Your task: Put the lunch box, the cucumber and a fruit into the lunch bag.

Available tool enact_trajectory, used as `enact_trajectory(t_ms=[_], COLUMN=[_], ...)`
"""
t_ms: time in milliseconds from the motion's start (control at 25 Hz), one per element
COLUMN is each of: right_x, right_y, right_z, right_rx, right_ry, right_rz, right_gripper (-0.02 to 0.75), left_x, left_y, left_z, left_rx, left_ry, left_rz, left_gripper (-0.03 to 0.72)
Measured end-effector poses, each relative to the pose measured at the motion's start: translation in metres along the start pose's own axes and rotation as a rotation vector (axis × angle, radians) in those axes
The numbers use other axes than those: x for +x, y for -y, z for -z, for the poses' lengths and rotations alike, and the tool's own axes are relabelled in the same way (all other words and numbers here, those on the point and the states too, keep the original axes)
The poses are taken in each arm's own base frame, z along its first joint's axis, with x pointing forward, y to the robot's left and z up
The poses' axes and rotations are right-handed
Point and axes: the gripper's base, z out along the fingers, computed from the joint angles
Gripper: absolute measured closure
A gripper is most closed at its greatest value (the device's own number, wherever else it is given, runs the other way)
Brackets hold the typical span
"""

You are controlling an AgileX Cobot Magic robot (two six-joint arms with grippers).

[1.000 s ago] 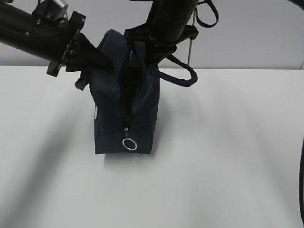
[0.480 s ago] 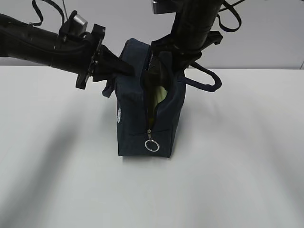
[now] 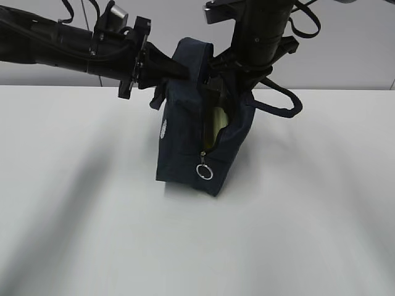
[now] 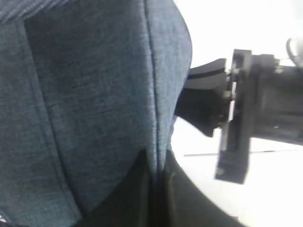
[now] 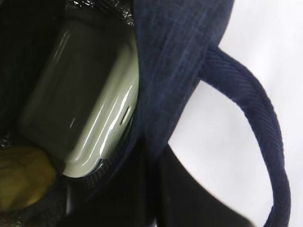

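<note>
The left gripper [image 3: 176,69] is pressed together on the left wall of the lunch bag [image 3: 185,148], pinching the navy fabric near its top edge; in the left wrist view its dark fingers [image 4: 142,189] close on a seam of that cloth. The right gripper [image 3: 223,77] comes down from above and is clamped on the opposite rim of the bag, and in the right wrist view its fingers [image 5: 151,189] nip the fabric edge just beside the opening.

Between the 2 grippers the bag's mouth stands spread, its zipper undone most of the way down the near end. Below the right gripper, inside the bag, the lunch box [image 5: 85,104] stands on edge, its sage-green lid against the wall that this gripper holds. Just beside the box's lower corner, deeper in the bag, lies the fruit [image 5: 21,172], yellow and only partly in view. The cucumber cannot be made out in any view.

Outward from the right gripper, 1 loop handle [image 3: 281,102] hangs free to the side. Further down, the metal ring pull [image 3: 204,172] dangles at the bottom of the open zipper. The bag is tilted, and whether its base touches the white table [image 3: 296,234] cannot be told.
</note>
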Motion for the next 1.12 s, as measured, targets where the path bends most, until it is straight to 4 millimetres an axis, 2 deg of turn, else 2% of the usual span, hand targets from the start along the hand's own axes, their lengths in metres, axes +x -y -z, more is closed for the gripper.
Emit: enact_trajectory(t_ms=[200,440,800,880,1000,1120], right_x=[0.0,0.0,0.0,0.0,-0.001,-0.001], right_y=[0.001,0.012,0.012,0.01,0.008,0.007], right_z=[0.0,-0.001,-0.001,-0.001,-0.001,0.0], right_rx=[0.002,0.008,-0.008,-0.028,-0.046,-0.056], right_ry=[0.004,0.002,0.002,0.001,0.005,0.01], right_rz=[-0.002,-0.024,-0.031,-0.038,-0.044,-0.048], right_gripper=[0.734,0.734,0.734,0.729,0.667,0.496], left_x=[0.0,0.001,0.003,0.003,0.003,0.004], left_y=[0.002,-0.002,-0.022,-0.022,-0.023,-0.022], left_z=[-0.001,-0.001,-0.01,-0.01,-0.01,-0.01], left_rx=[-0.026,-0.06,-0.069,-0.068,-0.069,-0.064], left_ry=[-0.019,-0.037,-0.055,-0.054,-0.055,-0.062], left_rz=[-0.015,-0.014,0.064,0.067,0.068,0.069], left_gripper=[0.695,0.695,0.685,0.648,0.514,0.365])
